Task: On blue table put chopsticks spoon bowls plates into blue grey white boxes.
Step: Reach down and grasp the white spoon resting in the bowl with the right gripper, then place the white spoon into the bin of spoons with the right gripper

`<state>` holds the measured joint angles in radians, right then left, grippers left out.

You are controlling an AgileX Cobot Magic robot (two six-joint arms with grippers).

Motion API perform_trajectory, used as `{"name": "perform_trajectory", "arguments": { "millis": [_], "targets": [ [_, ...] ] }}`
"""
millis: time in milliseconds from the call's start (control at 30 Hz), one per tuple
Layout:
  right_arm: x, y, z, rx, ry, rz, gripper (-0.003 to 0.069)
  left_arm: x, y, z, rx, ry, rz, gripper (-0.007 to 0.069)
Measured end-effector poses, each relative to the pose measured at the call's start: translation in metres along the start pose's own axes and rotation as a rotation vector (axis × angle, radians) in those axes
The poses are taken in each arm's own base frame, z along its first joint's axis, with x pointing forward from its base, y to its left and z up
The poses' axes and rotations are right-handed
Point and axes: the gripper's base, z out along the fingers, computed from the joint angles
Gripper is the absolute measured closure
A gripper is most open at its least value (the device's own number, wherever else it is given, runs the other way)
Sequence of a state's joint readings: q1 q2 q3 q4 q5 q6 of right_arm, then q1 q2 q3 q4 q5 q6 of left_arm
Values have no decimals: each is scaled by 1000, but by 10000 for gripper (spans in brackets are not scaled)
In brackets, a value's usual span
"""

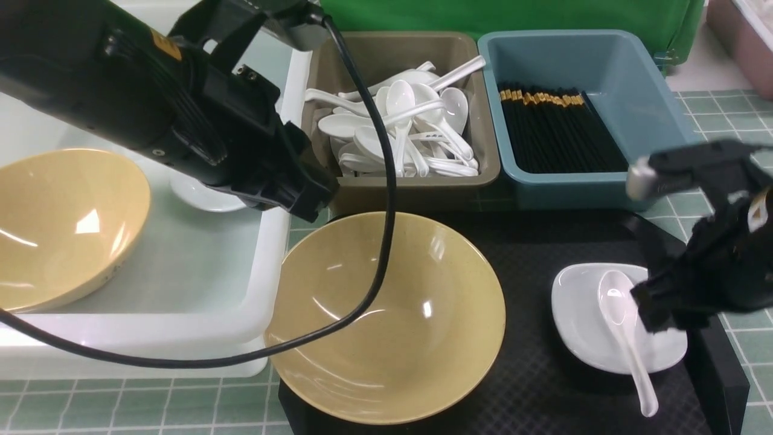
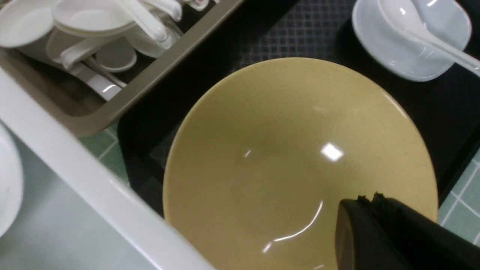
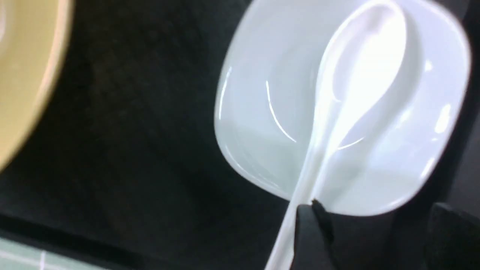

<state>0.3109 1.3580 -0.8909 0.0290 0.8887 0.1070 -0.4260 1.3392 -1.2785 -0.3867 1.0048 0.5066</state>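
A tan-yellow bowl [image 1: 386, 314] sits on the black tray; it also shows in the left wrist view [image 2: 285, 157]. My left gripper [image 1: 309, 204] hovers above that bowl's far left rim, and its fingertips [image 2: 369, 198] are shut with nothing between them. A second bowl [image 1: 60, 223] and a white plate [image 1: 202, 194] lie in the white tub [image 1: 266, 266]. Another plate [image 1: 583, 317] on the tray holds a white spoon [image 1: 625, 329]. My right gripper [image 3: 378, 212] is open over that plate's [image 3: 270, 123] right rim, with the spoon's [image 3: 337, 97] handle beside one finger [image 3: 311, 232]. Chopsticks [image 1: 558, 130] lie in the blue-grey box [image 1: 640, 90].
The taupe box [image 1: 344, 60] holds several white spoons [image 1: 404, 121]. The black tray [image 1: 531, 386] lies on the blue-green tiled table [image 1: 121, 405], right in front of the boxes. A black cable [image 1: 386, 199] hangs from my left arm across the bowl. A green surface stands behind the boxes.
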Motion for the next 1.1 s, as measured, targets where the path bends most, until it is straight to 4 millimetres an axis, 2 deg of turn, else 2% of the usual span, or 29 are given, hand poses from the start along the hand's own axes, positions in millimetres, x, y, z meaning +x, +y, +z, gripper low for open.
{"name": "perform_trajectory", "arguments": {
  "millis": [133,300,467,567,600,700,800,967,1100],
  "targets": [
    [2,-1,17,1,-1,34,229,-1,-2,0,27,-8,3,623],
    [-7,0,45,4,6,61,229,-1,-6,0,71,-11,13,623],
    [-8,-1,72,17,77,78,229,-1,-7,0,77,-14,12,623],
    [-7,-1,80,20,102,80,242,-1,-7,0,78,-12,22,623],
    [-7,-1,81,20,105,80,246,-1,-7,0,78,-12,25,623],
    [-7,-1,82,21,110,78,318,-1,-7,0,78,-13,31,623],
    [-7,-1,82,19,111,62,433,-1,-7,0,78,-13,33,623],
    [-9,-1,80,17,111,34,438,1,-6,0,69,6,56,623],
    [-22,1,63,9,67,7,438,7,-1,-3,10,70,89,623]
  ]
}}
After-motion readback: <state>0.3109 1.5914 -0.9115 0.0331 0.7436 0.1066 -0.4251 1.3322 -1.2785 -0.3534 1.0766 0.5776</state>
